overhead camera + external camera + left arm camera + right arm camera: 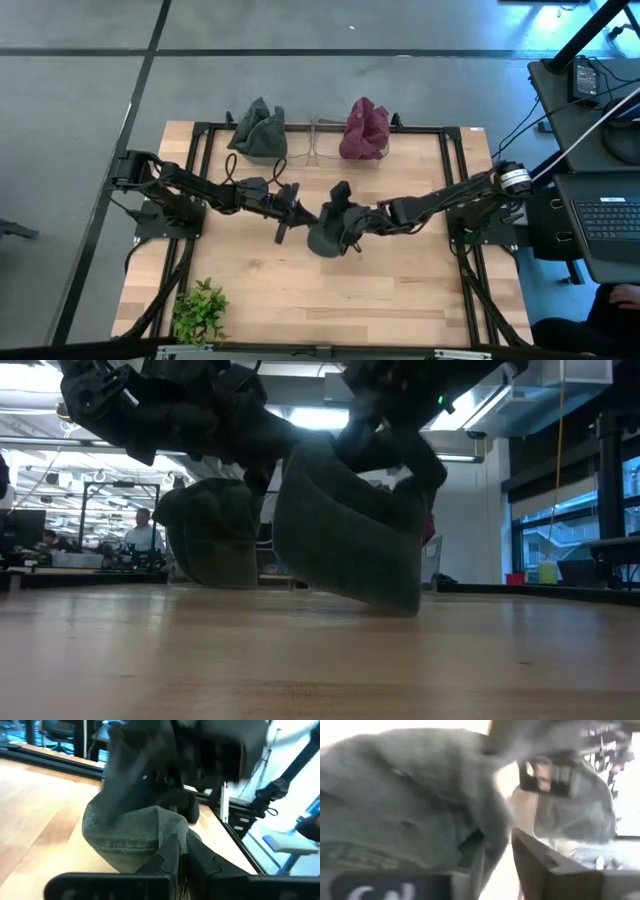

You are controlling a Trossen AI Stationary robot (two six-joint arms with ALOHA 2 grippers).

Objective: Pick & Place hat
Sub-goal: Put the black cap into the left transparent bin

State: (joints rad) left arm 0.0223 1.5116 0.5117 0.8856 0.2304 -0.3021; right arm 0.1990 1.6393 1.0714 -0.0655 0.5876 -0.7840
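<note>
A dark grey knit hat sits at the table's middle, tilted, with its lower edge on the wood. My left gripper comes at it from the table's left and is shut on it. My right gripper comes from the right and is opening at its other side. A part of my right gripper sticks out toward the far edge. A green-grey hat and a maroon hat stand on a rack at the far edge. My left gripper pinches the hat's edge between its two fingers, coming nearly level from the table's left. The hat bulges beyond the fingers, tilted, its lower edge on the table. My right gripper is opening at the hat's right side, coming from the table's right. Cloth drapes over one finger and hides the place of contact. One layer or several, I cannot tell.
A clear rack stands between the two far hats. A potted green plant stands at the near left corner. A black frame rims the table. Bare wood lies toward the near edge. People sit in the room beyond.
</note>
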